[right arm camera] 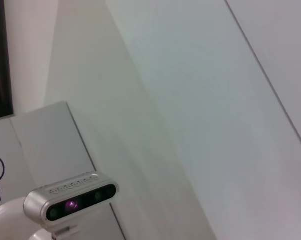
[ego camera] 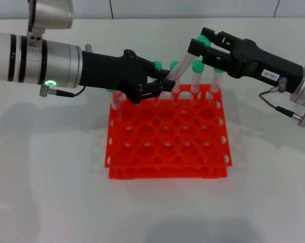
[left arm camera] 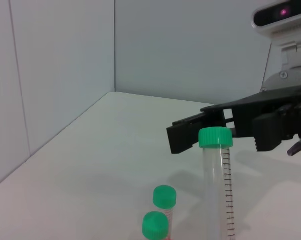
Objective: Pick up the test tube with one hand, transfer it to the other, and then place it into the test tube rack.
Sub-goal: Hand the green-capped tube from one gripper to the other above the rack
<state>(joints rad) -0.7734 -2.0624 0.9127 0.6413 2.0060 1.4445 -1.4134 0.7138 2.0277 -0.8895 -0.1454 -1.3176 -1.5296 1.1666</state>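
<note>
My left gripper (ego camera: 160,85), black with no label, is shut on the test tube (ego camera: 182,67) and holds it tilted above the back row of the orange rack (ego camera: 167,144). The tube's green cap (ego camera: 203,40) points up toward the right arm. My right gripper (ego camera: 199,44), black with a white label, is open with its jaws either side of that cap. In the left wrist view the tube (left arm camera: 216,175) stands close up, and the right gripper's fingers (left arm camera: 188,134) flank its cap. The right wrist view shows none of these.
Several other green-capped tubes (ego camera: 197,71) stand in the rack's back row, and two show in the left wrist view (left arm camera: 164,196). The rack sits on a white table (ego camera: 51,192). A wall rises behind it.
</note>
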